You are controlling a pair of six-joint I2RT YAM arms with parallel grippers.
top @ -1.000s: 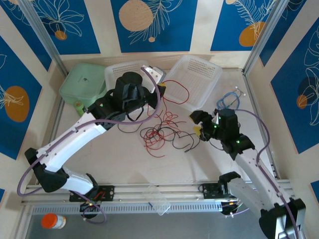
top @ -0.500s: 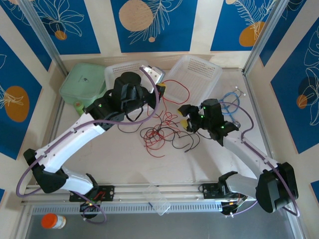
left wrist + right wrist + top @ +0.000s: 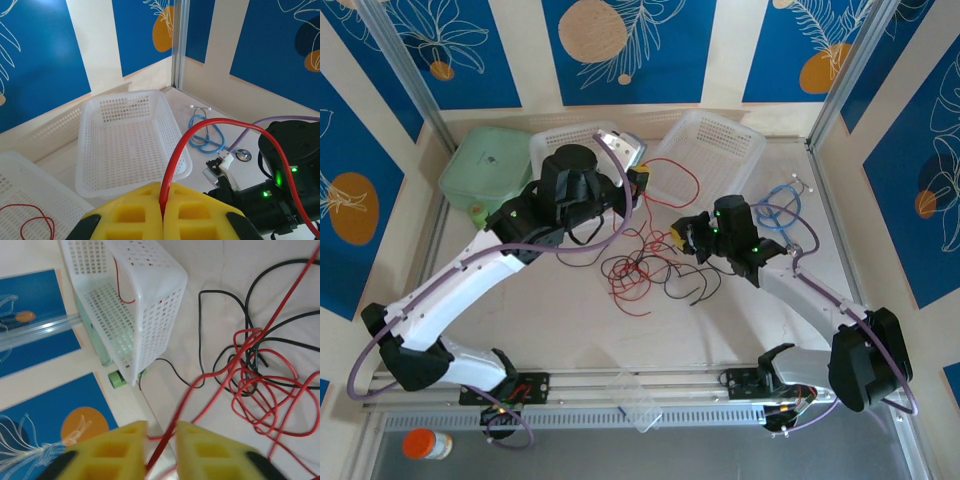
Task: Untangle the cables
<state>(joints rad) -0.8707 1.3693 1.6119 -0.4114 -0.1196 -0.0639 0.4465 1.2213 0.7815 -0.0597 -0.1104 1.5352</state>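
The cables (image 3: 645, 265) lie in a loose heap mid-table, between the two arms, with red and black strands crossing and looping over each other. They look thin, light and limp, and likely smooth-skinned. A pull on one strand would probably drag its neighbours along, and a light pinch could slip. The best hold is on a single strand where it runs clear of the knot, at a free end or an outer loop, not in the dense red coil (image 3: 260, 390).

Just beyond the heap, on its right side, the right gripper (image 3: 682, 233) has its yellow fingers a little apart. In the wrist view (image 3: 159, 440) a red wire (image 3: 240, 346) runs out of the gap toward the tangle. It is blurred there, but the gap seems wider than the wire, so I judge nothing is clamped.

Farther back, the left gripper (image 3: 642, 181) is pressed shut on a red wire (image 3: 200, 124). The wire rises from between the pads (image 3: 163, 210) and arcs over toward the right arm. That is a sound grip, on one strand lifted well off the pile.

Behind them stand a basket (image 3: 740, 140) and a green box (image 3: 470, 170).

No writing can be read. The bottle (image 3: 425, 443) at the near edge and the box lid show nothing legible.
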